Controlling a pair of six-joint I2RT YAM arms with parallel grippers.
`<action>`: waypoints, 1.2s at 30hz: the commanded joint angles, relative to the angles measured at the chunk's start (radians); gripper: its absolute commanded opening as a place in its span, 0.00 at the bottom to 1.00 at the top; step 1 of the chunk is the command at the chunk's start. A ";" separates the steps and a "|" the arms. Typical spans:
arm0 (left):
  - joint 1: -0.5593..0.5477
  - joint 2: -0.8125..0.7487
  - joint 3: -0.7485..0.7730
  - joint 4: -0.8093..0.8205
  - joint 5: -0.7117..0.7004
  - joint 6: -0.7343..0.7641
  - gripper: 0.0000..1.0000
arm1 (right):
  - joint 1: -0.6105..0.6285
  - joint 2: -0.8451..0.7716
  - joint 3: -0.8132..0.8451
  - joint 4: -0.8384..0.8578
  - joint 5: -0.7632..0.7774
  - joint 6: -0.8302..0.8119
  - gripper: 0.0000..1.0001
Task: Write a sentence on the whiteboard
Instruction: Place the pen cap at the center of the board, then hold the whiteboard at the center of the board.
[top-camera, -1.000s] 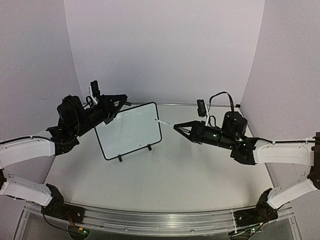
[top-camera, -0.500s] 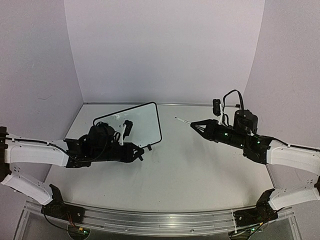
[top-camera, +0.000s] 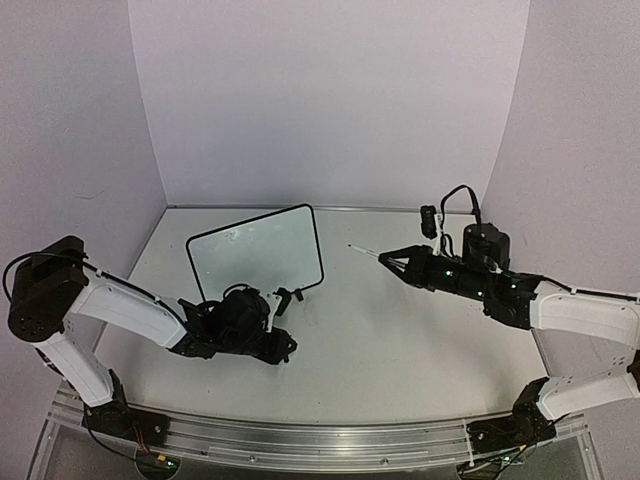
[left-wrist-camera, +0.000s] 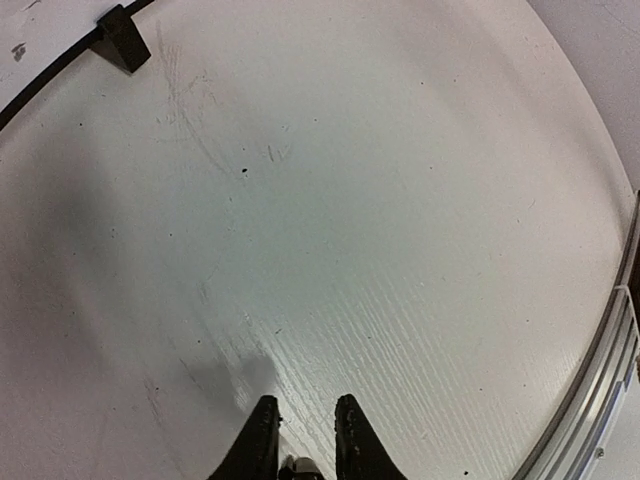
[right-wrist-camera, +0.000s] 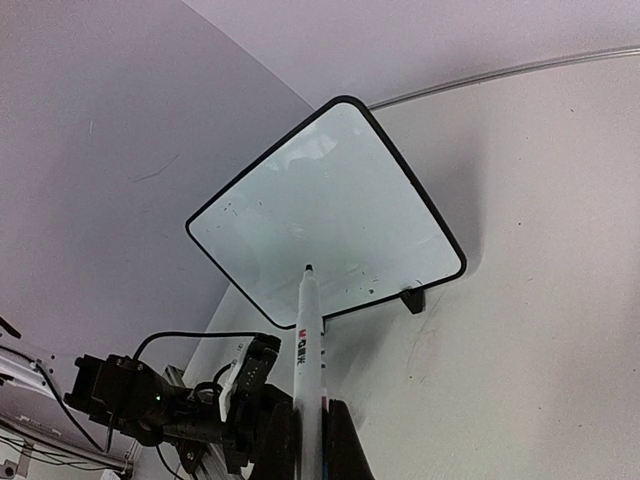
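Note:
The whiteboard (top-camera: 256, 256) stands on its black feet at the back left of the table, its face blank apart from a few specks. No sentence shows on it. It also shows in the right wrist view (right-wrist-camera: 325, 215), and its lower frame and one foot (left-wrist-camera: 120, 35) show in the left wrist view. My right gripper (top-camera: 384, 258) is shut on a white marker (top-camera: 365, 251), whose bare tip points at the board from a short way to its right. The marker (right-wrist-camera: 308, 350) sticks out of the gripper (right-wrist-camera: 305, 425). My left gripper (top-camera: 284, 351) lies low over the table in front of the board, jaws narrowly apart, holding the marker's cap.
The white table (top-camera: 400, 340) is ringed by a pale curved backdrop. An aluminium rail (top-camera: 320, 440) runs along the near edge and shows in the left wrist view (left-wrist-camera: 600, 370). The left arm (right-wrist-camera: 160, 400) shows below the board in the right wrist view.
My left gripper has moved away from over the board's top edge and swung down to the table in front of it. My right gripper has drawn the marker back to the right, away from the board's edge.

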 joint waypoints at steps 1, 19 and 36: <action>-0.005 0.025 0.010 0.076 -0.047 -0.016 0.26 | 0.003 -0.009 -0.013 0.011 -0.002 0.002 0.00; -0.005 -0.248 0.048 -0.234 -0.225 -0.018 0.74 | 0.017 -0.042 0.007 -0.067 0.015 -0.057 0.00; 0.306 -0.483 0.428 -0.639 -0.036 0.252 0.77 | 0.045 -0.034 0.020 -0.071 0.019 -0.091 0.00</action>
